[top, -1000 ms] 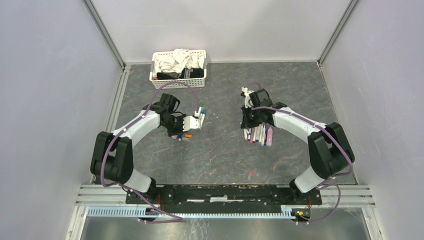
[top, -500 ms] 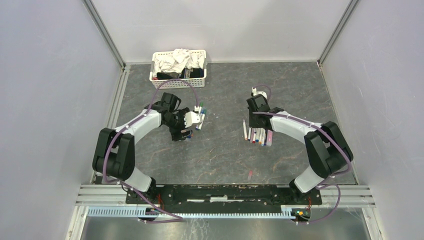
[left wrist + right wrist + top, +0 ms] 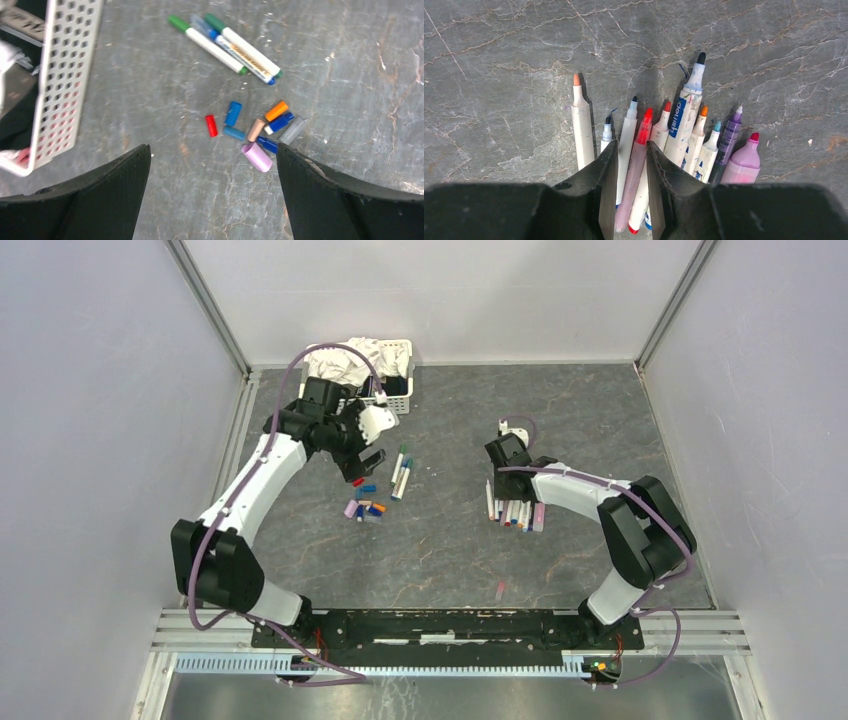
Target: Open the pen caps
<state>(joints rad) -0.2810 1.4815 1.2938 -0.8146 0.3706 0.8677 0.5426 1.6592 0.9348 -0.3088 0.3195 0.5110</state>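
Observation:
Several loose pen caps in red, blue, orange, grey and lilac lie in a small heap on the table, seen also from above. Three capped pens lie just beyond them. My left gripper hangs wide open and empty above the heap, near the basket. Several uncapped pens with white barrels and one lilac-pink lie side by side in a row. My right gripper hovers low over that row, jaws a little apart, with barrels showing on the table through the gap.
A white perforated basket of cloths stands at the back left, close to the left arm's wrist. A small pink piece lies alone toward the near edge. Grey walls enclose the table on three sides.
My left gripper opened wide and rose back-left toward the basket, away from the caps. My right gripper moved sideways and came down lower over the pen row with its jaws parted.

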